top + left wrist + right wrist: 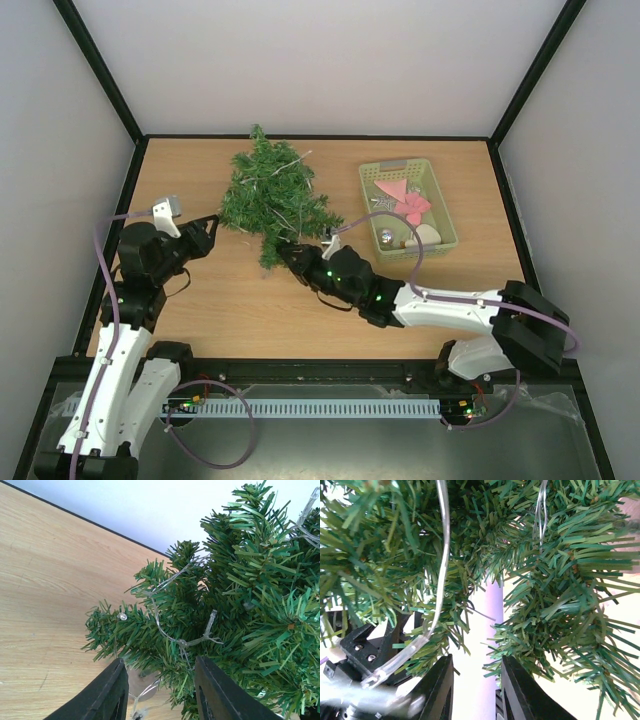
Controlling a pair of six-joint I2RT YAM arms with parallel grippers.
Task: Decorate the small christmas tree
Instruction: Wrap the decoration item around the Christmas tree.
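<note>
Top external alone shows the basket (pixel 447 208) near the tree (pixel 272 195).

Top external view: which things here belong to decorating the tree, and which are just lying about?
Part of the job:
small christmas tree, lying on its side
clear light string, already in its branches
pale green basket holding a pink ornament, a silver ball and a cream piece

Just there:
white slotted cable duct along the near edge
</note>
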